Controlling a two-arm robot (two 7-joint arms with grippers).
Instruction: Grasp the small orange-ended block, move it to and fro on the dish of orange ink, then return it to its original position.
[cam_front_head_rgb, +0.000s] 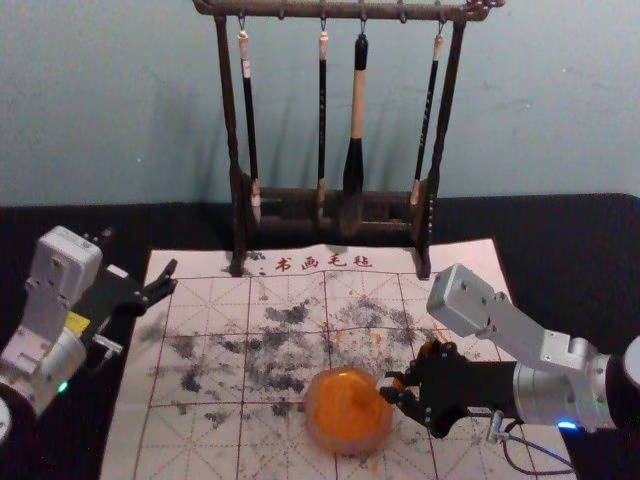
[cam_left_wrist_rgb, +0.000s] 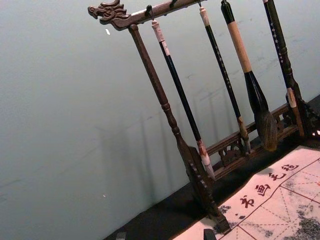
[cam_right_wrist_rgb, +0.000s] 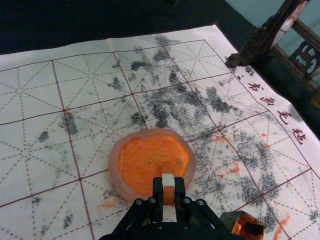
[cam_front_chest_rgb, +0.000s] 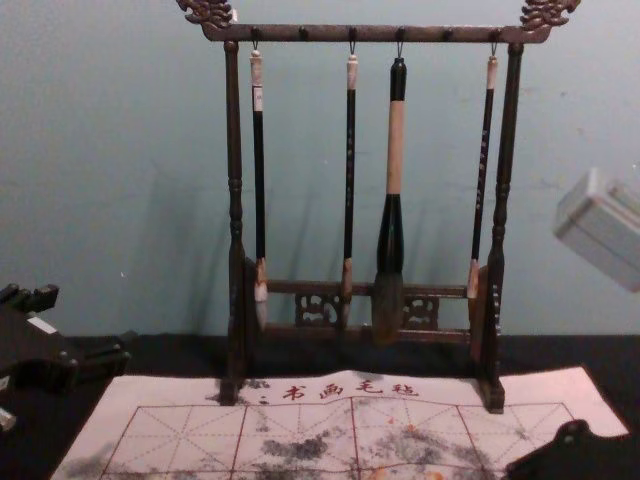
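Orange-and-white in colour: observed small block (cam_right_wrist_rgb: 168, 192) pinched in right claw (cam_front_head_rgb: 388, 386), at about two o'clock on dish (cam_front_head_rgb: 312, 421) in head view, overlapping its rim as seen from right wrist, contact with orange ink (cam_front_head_rgb: 342, 400) not determinable. Recorded dish near six o'clock on printed felt mat (cam_front_head_rgb: 200, 445), with brush rack (cam_front_head_rgb: 238, 215) standing at twelve o'clock. Logged left claw (cam_front_head_rgb: 140, 258) at ten o'clock, fingers spread apart, gripping nothing.
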